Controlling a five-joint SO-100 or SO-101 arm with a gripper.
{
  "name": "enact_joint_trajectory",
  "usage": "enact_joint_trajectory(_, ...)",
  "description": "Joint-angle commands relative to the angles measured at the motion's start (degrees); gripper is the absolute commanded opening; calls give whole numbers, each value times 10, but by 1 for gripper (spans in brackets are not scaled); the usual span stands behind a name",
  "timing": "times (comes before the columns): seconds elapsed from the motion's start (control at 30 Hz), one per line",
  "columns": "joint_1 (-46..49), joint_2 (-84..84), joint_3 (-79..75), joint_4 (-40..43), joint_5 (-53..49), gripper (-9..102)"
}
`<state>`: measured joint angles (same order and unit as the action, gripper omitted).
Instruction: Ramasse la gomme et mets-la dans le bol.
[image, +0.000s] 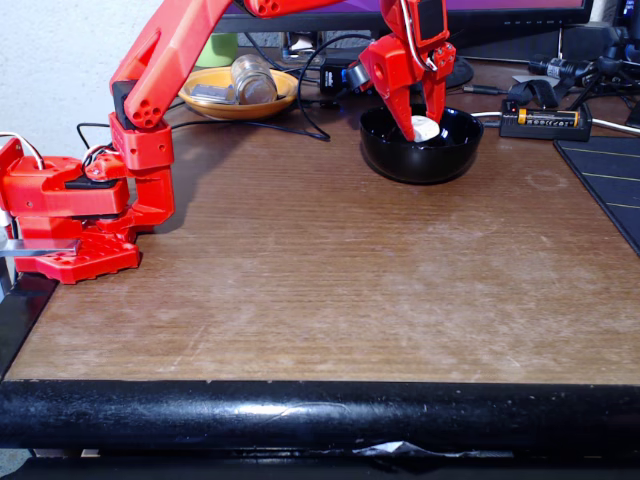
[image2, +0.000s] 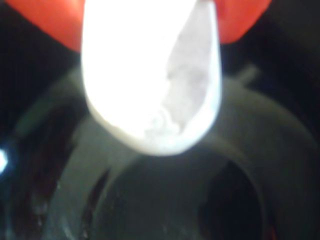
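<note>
one wide brown table (image: 330, 290) runs back to the black bowl (image: 420, 158). the red gripper (image: 422, 128) dips into the bowl, clenched on the white eraser (image: 426, 127), which hangs just above the bowl's floor in the wrist view (image2: 150, 75). behind sits a yellow dish (image: 215, 104).
</note>
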<state>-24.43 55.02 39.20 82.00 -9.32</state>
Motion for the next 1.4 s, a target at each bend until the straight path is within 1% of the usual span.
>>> enact_joint_trajectory(0.0,4,52,-13,-10,-5,-4)
enact_joint_trajectory(0.07,4,54,-13,-10,-10,7)
enact_joint_trajectory(0.13,4,54,-13,-7,-13,15)
enact_joint_trajectory(0.2,5,54,-13,-4,-17,18)
enact_joint_trajectory(0.33,6,56,-11,-2,-22,20)
enact_joint_trajectory(0.37,6,56,-13,0,-25,17)
enact_joint_trajectory(0.43,11,57,-19,3,-12,-6)
enact_joint_trajectory(0.57,8,60,-49,34,-19,-6)
enact_joint_trajectory(0.83,-20,69,-157,160,-34,-6)
enact_joint_trajectory(1.0,-22,108,-166,210,-29,-6)
enact_joint_trajectory(1.17,-18,212,-52,201,-34,-6)
enact_joint_trajectory(1.37,1,375,191,111,-40,-6)
